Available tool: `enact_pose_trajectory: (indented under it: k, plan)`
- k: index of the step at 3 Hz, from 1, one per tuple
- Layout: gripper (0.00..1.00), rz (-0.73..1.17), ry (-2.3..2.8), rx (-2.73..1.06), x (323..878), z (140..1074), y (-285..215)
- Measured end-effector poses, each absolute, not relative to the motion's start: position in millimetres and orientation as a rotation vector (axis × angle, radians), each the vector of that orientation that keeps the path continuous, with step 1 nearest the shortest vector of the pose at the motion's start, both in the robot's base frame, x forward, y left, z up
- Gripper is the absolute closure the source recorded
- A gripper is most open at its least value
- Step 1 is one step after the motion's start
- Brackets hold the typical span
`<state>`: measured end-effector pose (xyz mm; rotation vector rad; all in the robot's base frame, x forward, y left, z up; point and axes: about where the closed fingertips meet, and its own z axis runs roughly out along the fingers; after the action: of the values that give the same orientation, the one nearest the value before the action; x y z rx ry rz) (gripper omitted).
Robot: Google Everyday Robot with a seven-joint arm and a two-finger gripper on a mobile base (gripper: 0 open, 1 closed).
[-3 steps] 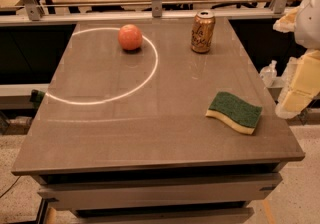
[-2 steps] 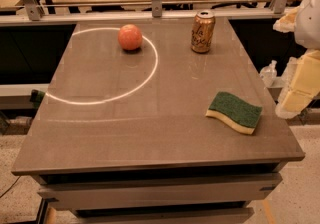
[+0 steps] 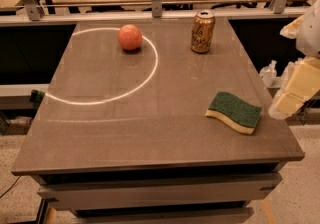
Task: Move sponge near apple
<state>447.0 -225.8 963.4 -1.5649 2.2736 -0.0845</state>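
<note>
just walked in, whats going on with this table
A one-armed robot is meant to move the sponge over near the apple, and that has not started yet. The sponge lies flat at the near right of the table, with nothing touching it. The end effector hangs just off the table's right edge, beside the sponge but apart from it. The apple sits at the far left, and a drink can stands upright to its right.

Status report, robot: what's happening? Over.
Gripper off right edge of table, not touching sponge. Sponge front right, apple back left. Drink can back right, off direct path.
</note>
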Motion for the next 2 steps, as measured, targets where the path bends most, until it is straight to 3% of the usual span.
enact_pose_trajectory:
  k: [2]
  plan:
    - [0.0, 0.118, 2.167, -1.361, 477, 923, -225]
